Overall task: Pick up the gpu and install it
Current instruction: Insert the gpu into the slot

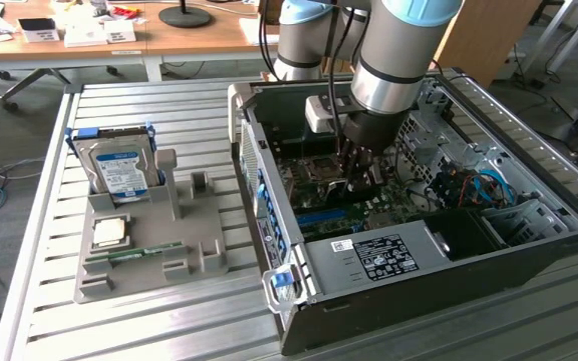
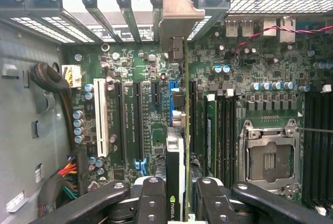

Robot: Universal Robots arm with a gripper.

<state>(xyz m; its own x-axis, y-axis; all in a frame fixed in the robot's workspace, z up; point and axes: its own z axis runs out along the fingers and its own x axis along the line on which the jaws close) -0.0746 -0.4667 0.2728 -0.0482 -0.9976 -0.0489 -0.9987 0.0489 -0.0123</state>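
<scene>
Exterior high, oblique; wrist close over motherboard (image 2: 156, 125)

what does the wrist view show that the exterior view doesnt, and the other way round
Wrist view: the gpu held edge-on in the gripper, its silver bracket at the case's rear slot opening, and a white expansion slot beside black ones. Exterior view: the robot arm, and outside the case a hard drive standing in a grey holder with a RAM stick lying on it. Both: the open computer case, its green motherboard and the empty CPU socket.
</scene>
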